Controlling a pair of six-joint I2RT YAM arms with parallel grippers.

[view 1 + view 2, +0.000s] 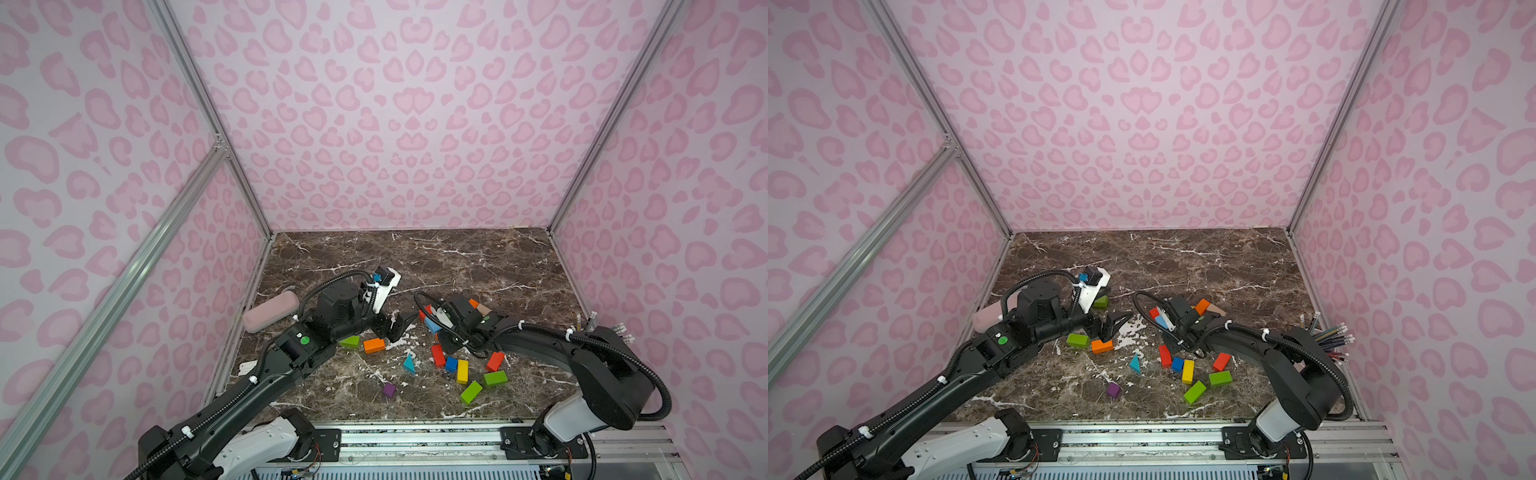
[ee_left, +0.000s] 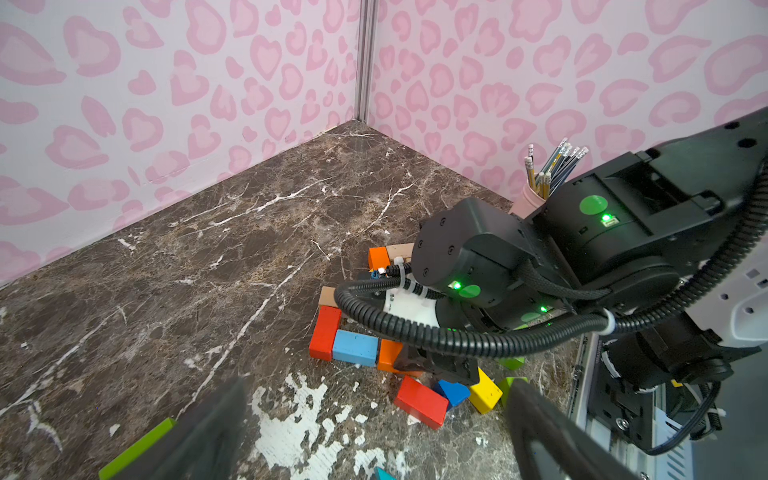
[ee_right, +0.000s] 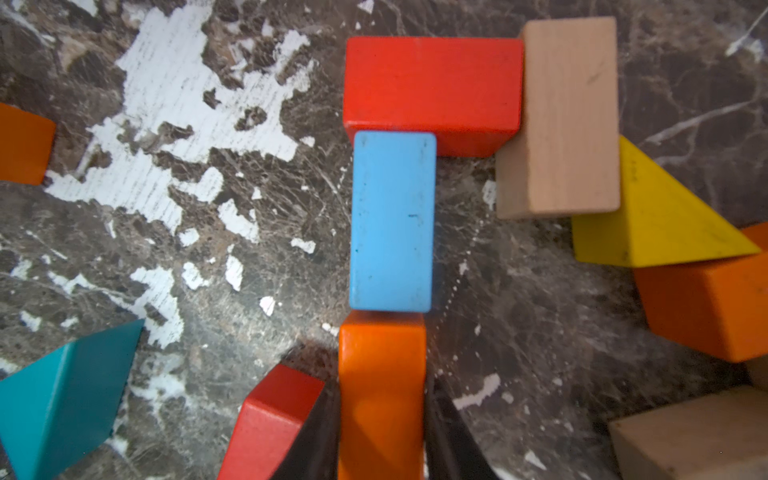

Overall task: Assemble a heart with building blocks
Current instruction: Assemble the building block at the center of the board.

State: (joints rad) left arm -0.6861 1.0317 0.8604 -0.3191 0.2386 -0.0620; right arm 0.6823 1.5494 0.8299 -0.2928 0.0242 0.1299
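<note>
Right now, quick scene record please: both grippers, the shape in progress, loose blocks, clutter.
left gripper: open, empty, near loose orange brick
right gripper: shut on orange brick, its end against light blue brick
shape so far: light blue brick meets red brick; plain wood brick touches the red one
loose: purple cube, teal wedge, yellow brick
clutter: pink pouch, pencil cup
</note>
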